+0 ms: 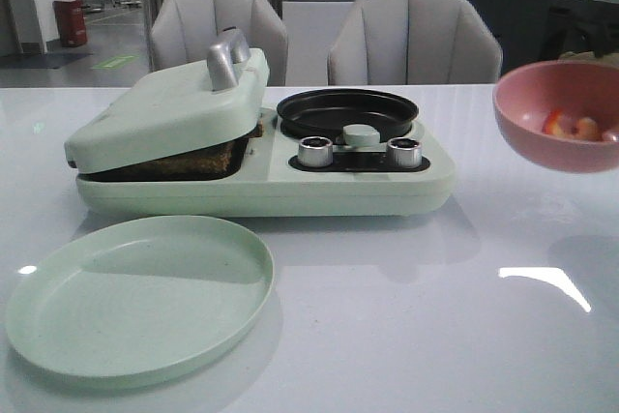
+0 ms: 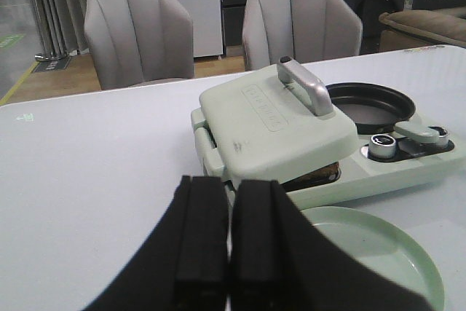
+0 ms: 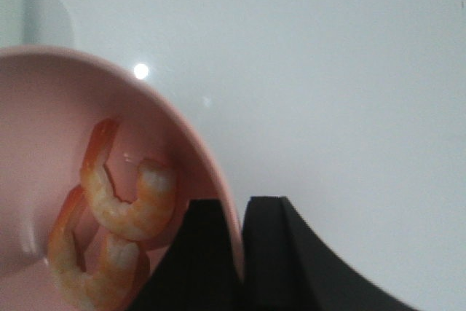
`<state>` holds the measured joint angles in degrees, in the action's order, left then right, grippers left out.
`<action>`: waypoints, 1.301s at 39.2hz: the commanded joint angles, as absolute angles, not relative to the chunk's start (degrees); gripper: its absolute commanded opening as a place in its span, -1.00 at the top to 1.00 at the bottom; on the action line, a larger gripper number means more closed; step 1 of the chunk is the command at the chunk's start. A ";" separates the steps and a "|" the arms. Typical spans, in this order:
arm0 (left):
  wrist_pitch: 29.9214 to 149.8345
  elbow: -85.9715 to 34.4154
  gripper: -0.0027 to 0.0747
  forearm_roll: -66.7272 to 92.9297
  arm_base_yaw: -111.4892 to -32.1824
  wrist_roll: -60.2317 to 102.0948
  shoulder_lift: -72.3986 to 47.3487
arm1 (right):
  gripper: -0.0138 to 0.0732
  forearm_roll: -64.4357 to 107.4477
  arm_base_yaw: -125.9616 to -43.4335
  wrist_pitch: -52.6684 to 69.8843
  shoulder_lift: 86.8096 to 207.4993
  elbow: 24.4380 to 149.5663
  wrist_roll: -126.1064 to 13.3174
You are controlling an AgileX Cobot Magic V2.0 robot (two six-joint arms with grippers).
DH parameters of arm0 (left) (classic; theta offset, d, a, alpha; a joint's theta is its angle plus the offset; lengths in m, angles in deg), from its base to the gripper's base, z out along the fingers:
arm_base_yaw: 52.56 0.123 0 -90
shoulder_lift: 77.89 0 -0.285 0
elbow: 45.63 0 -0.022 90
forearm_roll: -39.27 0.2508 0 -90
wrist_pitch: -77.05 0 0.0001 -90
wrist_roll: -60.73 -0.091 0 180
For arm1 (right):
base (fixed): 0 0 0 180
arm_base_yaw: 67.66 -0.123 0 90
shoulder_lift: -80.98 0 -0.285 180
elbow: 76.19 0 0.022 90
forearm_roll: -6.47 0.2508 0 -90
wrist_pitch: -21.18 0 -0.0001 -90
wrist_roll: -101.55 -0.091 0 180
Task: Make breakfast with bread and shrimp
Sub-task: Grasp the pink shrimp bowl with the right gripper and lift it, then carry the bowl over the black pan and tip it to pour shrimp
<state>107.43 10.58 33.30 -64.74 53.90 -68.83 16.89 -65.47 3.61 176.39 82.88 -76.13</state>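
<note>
Two grey chairs (image 1: 218, 31) stand behind my white table (image 1: 406, 316). My right gripper (image 3: 242, 253) pinches the pink bowl's (image 1: 561, 113) rim, shrimp (image 3: 127, 194) inside; my left gripper (image 2: 229, 245) is pressed together near the sandwich maker (image 1: 261, 157).

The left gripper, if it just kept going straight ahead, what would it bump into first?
Probably the breakfast maker's closed lid. The left gripper, fingers together and empty, points right at it, with the bread peeking out underneath. Depth is hard to judge.

No text can be read with certainty. The pale green lid (image 2: 273, 129) of the sandwich maker (image 1: 261, 157) carries an embossed brand strip in the left wrist view, but its letters are too small to make out.
</note>
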 commanded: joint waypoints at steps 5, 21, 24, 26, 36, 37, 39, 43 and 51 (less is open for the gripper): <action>102.33 9.13 0.64 32.58 -65.04 54.40 -68.15 | 0.36 16.95 -71.30 19.44 172.95 84.36 -75.50; 102.33 9.13 0.64 32.58 -65.04 54.40 -68.15 | 0.36 16.89 -80.81 48.21 179.29 84.70 -75.62; 102.33 9.13 0.64 32.58 -65.04 54.40 -68.15 | 0.36 16.83 -81.62 50.77 182.58 86.22 -75.62; 102.33 9.13 0.64 32.58 -65.04 54.40 -68.15 | 0.36 16.47 -81.69 51.39 184.58 87.95 -75.62; 102.33 9.13 0.64 32.58 -65.04 54.40 -68.15 | 0.36 14.11 -82.00 64.66 195.00 95.11 -75.62; 102.33 9.13 0.64 32.58 -65.04 54.40 -68.15 | 0.36 14.06 -82.00 67.26 195.92 95.11 -75.62; 102.33 9.13 0.64 32.58 -65.04 54.40 -68.15 | 0.36 13.75 -82.00 73.67 197.40 95.11 -75.62; 102.33 9.13 0.64 32.58 -65.04 54.40 -68.15 | 0.36 13.23 -82.00 82.82 200.35 95.33 -75.62; 102.33 9.13 0.64 32.58 -65.04 54.40 -68.15 | 0.36 8.88 -82.00 90.11 203.51 95.76 -75.05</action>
